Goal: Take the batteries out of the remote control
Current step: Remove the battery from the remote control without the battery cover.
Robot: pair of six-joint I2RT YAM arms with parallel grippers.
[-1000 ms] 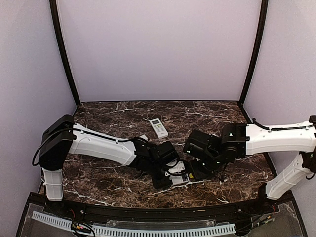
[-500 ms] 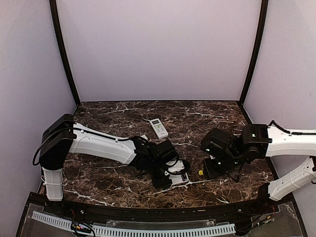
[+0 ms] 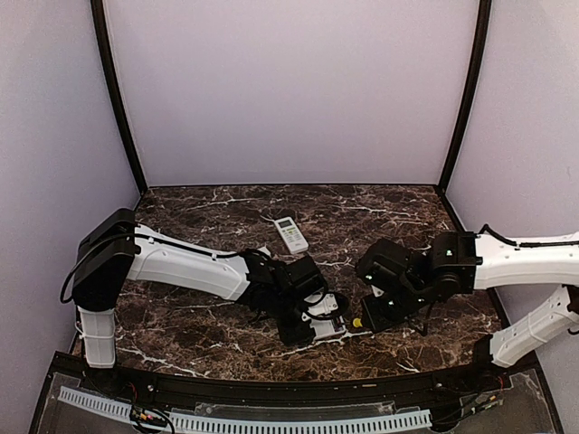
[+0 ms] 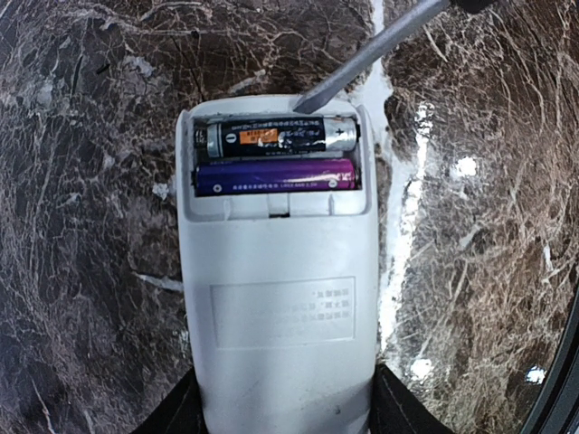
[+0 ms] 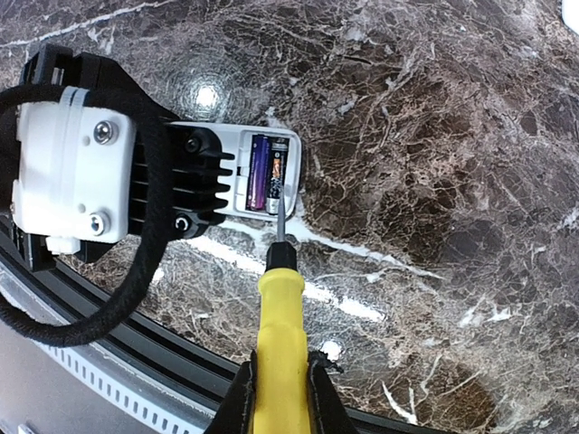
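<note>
Screwdriver (image 5: 281,344) back at remote (image 4: 276,298), tip at rim beside black battery (image 4: 280,137).

White remote (image 4: 276,298); black and purple batteries (image 4: 276,155); yellow screwdriver (image 5: 279,353); marbled brown table (image 4: 470,271).

A yellow-handled screwdriver (image 5: 281,353) slants over the dark marble table (image 5: 434,136).

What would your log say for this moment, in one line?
left gripper: holds remote, compartment open | batteries: both inside | right gripper: holds screwdriver, tip at compartment edge
</note>
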